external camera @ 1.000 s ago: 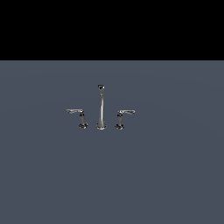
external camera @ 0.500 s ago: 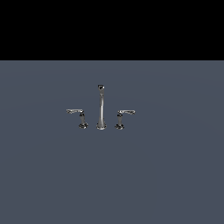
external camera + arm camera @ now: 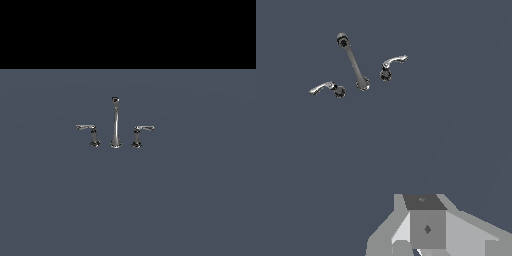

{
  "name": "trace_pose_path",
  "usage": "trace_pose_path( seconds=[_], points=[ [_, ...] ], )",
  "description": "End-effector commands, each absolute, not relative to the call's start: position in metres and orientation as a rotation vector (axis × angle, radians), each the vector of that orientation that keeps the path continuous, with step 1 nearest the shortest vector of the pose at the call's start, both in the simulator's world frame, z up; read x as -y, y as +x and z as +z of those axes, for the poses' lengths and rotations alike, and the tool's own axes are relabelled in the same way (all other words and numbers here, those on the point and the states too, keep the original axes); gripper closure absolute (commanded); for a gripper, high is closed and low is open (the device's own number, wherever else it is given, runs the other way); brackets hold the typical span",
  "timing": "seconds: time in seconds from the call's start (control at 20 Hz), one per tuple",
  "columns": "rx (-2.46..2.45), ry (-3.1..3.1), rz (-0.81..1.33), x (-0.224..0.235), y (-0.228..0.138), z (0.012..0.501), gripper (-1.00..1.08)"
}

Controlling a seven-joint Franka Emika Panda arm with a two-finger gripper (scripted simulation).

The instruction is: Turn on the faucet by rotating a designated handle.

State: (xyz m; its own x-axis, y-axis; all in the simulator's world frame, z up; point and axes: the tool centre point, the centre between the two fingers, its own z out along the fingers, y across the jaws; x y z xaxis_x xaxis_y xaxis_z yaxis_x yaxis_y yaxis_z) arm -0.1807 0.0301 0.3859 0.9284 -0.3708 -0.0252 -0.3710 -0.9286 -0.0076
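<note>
- A small chrome faucet (image 3: 115,125) is seen standing on a flat grey-blue surface (image 3: 128,200), near the middle of the exterior view, under a black band of background.
- The set is made up of three separate pieces in a row: a tall thin central spout (image 3: 115,127) with a dark tip, and a short lever on each side of it.
- The designated handle (image 3: 141,134) is placed on the exterior view's right of the spout, just beside it but apart from it; its flat arm is pointed away from the spout, toward the exterior view's right, on a short post with a dark base.
- The twin lever (image 3: 89,133) is set on the exterior view's left, its arm pointed the opposite way.
- Both levers reach to about half the spout's height.
- No part of the arm is seen in the exterior view.
- In the wrist view the faucet (image 3: 356,65) is seen from above and well apart from the gripper (image 3: 423,235), with bare surface between them.
- Only the grey blocky body of the gripper is shown at the picture's edge; the fingertips are cut off, so whether the claw is apart or together cannot be told.
- Nothing is seen held, and neither lever is touched.
</note>
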Motion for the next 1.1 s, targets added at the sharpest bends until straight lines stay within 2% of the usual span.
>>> trace_pose_path(
  seconds=[0.0, 1.05],
  points=[
    [-0.688, -3.052, 0.035, -0.034, -0.167, 0.370, 1.08],
    [-1.435, -2.780, 0.022, -0.024, -0.049, 0.243, 1.08]
  ],
)
